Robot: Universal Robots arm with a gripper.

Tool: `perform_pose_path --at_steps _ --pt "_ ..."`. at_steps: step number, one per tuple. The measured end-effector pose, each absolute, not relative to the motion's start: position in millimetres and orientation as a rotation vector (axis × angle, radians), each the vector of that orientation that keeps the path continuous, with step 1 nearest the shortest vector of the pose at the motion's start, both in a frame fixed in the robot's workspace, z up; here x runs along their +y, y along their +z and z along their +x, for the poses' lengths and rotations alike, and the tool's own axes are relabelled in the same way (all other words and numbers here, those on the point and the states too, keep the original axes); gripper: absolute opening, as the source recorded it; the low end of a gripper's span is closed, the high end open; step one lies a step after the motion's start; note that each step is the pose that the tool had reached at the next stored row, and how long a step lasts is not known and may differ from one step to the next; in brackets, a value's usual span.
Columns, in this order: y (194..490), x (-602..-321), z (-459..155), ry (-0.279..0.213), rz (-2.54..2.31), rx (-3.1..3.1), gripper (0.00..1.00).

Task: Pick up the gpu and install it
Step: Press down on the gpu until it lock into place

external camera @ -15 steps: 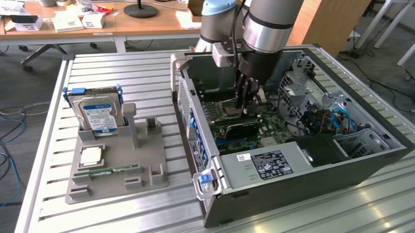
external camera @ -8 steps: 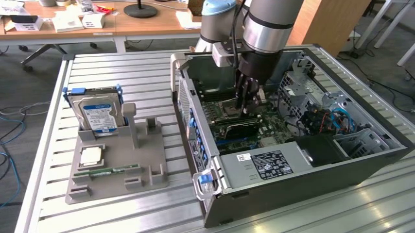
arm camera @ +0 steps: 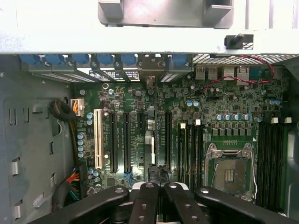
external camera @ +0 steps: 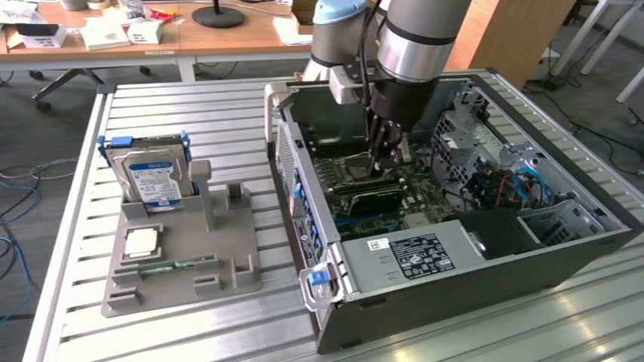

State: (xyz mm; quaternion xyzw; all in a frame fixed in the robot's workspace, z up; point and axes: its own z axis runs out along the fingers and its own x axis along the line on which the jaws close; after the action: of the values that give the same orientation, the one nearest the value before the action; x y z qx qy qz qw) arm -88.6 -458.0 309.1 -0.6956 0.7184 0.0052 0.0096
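The gpu [arm camera: 149, 144] is a thin black card standing on edge in a slot of the green motherboard [arm camera: 219, 100], inside the open computer case [external camera: 473, 290]. In the exterior view the gpu [external camera: 367, 197] is a dark strip just below my gripper [external camera: 387, 164]. My gripper [arm camera: 159, 189] reaches down into the case and is shut, its black fingers [arm camera: 145, 205] pressed together right over the card's near end. I cannot tell whether they touch or pinch the card.
On the exterior view's left, a grey stand [external camera: 181, 249] holds a silver hard drive [external camera: 151, 177], a green RAM stick [external camera: 166, 266] and a square chip [external camera: 141, 241]. In the case are an open CPU socket [arm camera: 231, 172], a power supply [external camera: 423, 253] and cables [external camera: 503, 185].
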Motion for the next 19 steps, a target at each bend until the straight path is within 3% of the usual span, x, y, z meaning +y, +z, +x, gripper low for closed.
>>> perform_pose_path --at_steps 19 --pt "301.0 -458.0 -88.6 0.016 -2.172 2.243 0.11"
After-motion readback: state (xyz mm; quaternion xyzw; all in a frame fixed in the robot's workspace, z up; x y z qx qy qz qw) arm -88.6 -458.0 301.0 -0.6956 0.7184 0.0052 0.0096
